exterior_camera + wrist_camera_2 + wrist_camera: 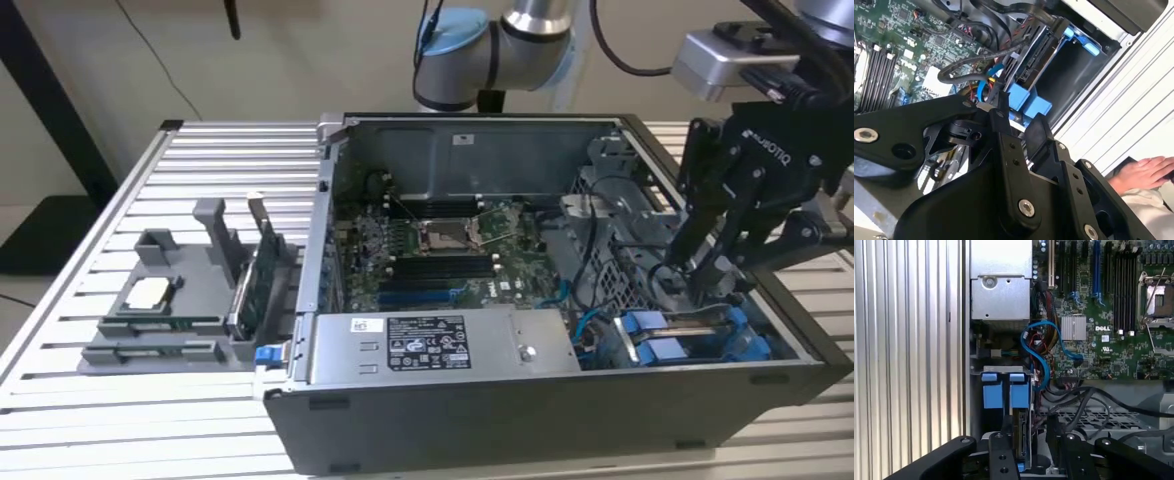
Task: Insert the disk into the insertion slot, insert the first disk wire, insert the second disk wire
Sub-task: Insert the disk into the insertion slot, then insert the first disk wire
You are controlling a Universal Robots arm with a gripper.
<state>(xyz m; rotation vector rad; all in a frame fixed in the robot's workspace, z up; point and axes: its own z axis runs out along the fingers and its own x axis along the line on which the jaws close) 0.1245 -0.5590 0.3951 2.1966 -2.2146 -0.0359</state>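
The disk (1022,435), silver-grey in a blue carrier (1020,390), stands on edge in the insertion slot (747,345) at the case's front corner, on the exterior view's right. Its blue tab is level with a neighbouring blue tab (992,390). My gripper (703,290) reaches down into the bay from above. In both wrist views the black fingers (1001,457) sit on either side of the disk (1031,60), and my gripper (1016,117) is part open. A blue wire (1046,347) and black wires (974,62) lie loose beside the bay.
The open case holds a motherboard (441,250) and a grey labelled power-supply box (414,345) near the front. A grey fixture (174,290) with parts stands on the ribbed metal table (134,400) at the exterior view's left. A person's hand (1146,172) rests outside the case.
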